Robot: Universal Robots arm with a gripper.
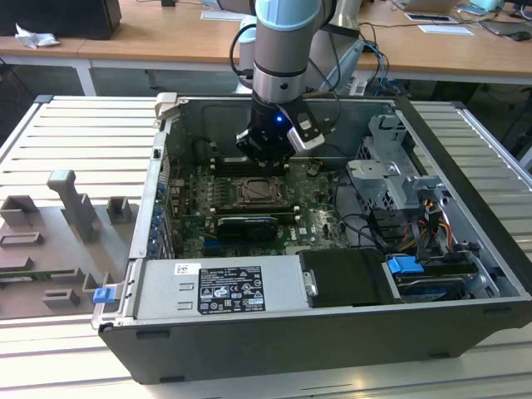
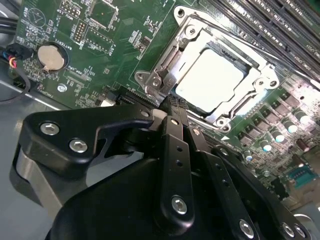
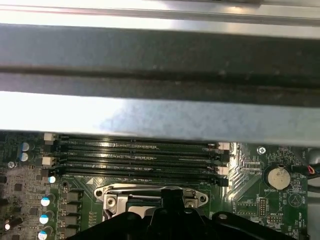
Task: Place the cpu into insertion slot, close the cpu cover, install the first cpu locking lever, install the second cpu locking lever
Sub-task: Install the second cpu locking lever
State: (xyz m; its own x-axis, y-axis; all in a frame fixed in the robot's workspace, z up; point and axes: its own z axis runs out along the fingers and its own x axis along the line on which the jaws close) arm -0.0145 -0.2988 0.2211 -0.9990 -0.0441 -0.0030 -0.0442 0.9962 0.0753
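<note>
Second wrist view: cpu [image 2: 210,80] in insertion slot [image 2: 184,35], cover [image 2: 167,75] down.

Single arm, wrist vertical, gripper lowered.

In the exterior view the arm [image 1: 283,50] descends from the top of the frame as a grey cylindrical segment with a pale blue joint cap above; the black wrist body below it carries a small blue light and a white-and-black block on the side toward the exterior view's right. The gripper [image 1: 264,155] points straight down beneath the wrist. In the second wrist view the gripper [image 2: 174,106] appears as black linkage plates fastened with silver screws, its two narrow fingers [image 2: 177,125] drawn together so that their tips meet with no gap between them, nothing clamped.
</note>
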